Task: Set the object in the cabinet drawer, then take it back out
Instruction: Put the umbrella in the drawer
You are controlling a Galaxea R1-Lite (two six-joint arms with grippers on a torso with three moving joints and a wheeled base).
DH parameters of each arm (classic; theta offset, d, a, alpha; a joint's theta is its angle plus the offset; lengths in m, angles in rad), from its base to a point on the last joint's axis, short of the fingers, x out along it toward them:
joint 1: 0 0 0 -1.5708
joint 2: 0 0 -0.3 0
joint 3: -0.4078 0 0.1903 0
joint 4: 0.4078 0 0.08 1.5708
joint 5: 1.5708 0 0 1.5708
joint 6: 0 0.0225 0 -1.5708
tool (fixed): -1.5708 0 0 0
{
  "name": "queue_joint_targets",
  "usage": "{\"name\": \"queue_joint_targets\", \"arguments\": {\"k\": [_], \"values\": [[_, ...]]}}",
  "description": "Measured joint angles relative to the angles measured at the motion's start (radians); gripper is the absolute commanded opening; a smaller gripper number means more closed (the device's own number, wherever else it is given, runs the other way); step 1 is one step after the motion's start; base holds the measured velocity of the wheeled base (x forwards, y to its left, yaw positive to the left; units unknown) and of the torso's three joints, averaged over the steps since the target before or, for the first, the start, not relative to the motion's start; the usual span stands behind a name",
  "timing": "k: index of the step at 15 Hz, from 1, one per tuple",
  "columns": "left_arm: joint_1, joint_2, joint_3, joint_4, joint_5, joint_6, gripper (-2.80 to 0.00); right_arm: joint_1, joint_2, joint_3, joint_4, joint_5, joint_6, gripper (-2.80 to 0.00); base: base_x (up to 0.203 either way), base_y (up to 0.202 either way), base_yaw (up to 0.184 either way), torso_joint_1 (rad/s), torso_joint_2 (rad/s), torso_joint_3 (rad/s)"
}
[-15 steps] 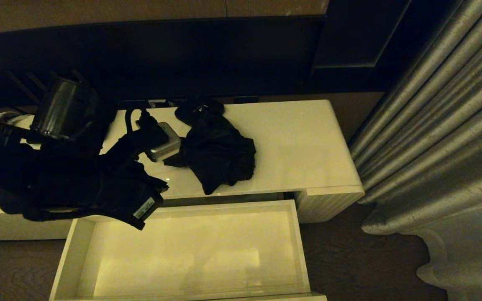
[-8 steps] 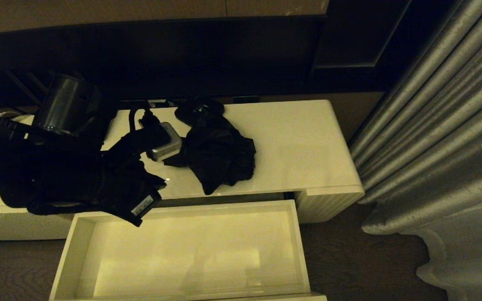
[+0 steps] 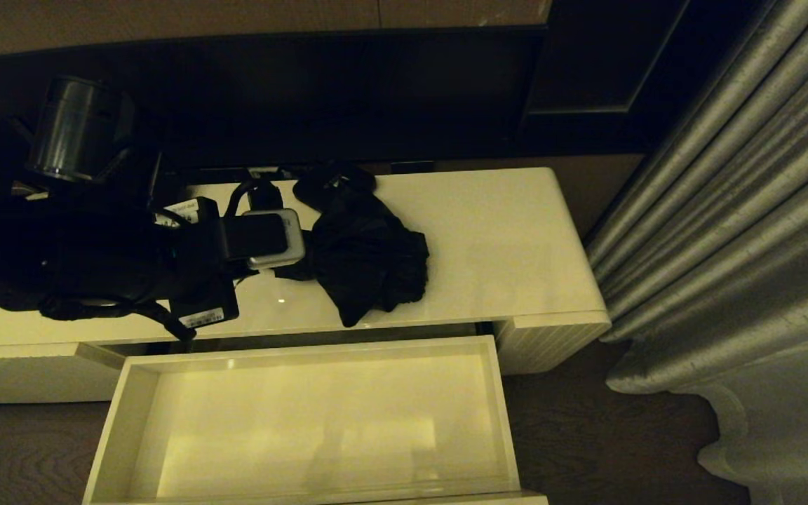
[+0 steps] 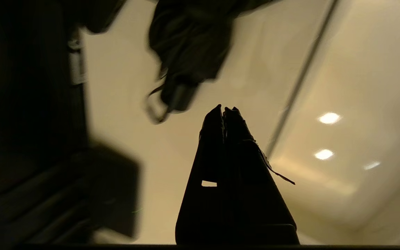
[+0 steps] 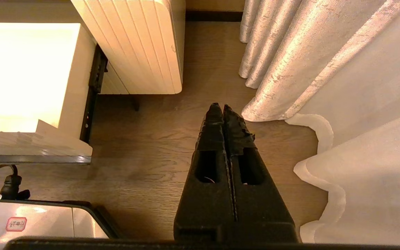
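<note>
Your wide cream-white drawer (image 3: 118,428) stands open, nothing inside; the black bunched-fabric folding umbrella (image 3: 365,256) lies on the cream surface (image 3: 502,238); left hand (image 4: 225,110) shut, gripping nothing.

Black left arm (image 3: 95,259) with white labels and a silver cuff; black wedge-shaped claws, left claw (image 4: 225,110), right claw (image 5: 222,107).

I'm looking into what seems a hotel room or bedroom: a low glossy cream-white cabinet with a ribbed front (image 3: 551,344), heavy pleated silver-grey curtains (image 3: 734,210) over a sheer white curtain (image 5: 370,166), wood-grain plank floor (image 5: 158,152), dark wall panelling (image 3: 348,91), warm dim lighting.
</note>
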Motion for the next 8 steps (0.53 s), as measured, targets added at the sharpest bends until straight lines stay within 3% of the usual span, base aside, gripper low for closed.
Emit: {"name": "queue_joint_targets", "arguments": {"k": [2, 8], "values": [[0.004, 0.011, -0.018, -0.002, 0.003, 0.032, 0.0, 0.0, 0.0, 0.0, 0.0, 0.0, 0.0, -2.8, 0.0, 0.0, 0.0, 0.0, 0.0, 0.0], [0.008, 0.061, -0.068, 0.002, -0.005, 0.046, 0.0, 0.0, 0.0, 0.0, 0.0, 0.0, 0.0, -2.8, 0.0, 0.0, 0.0, 0.0, 0.0, 0.0]]}}
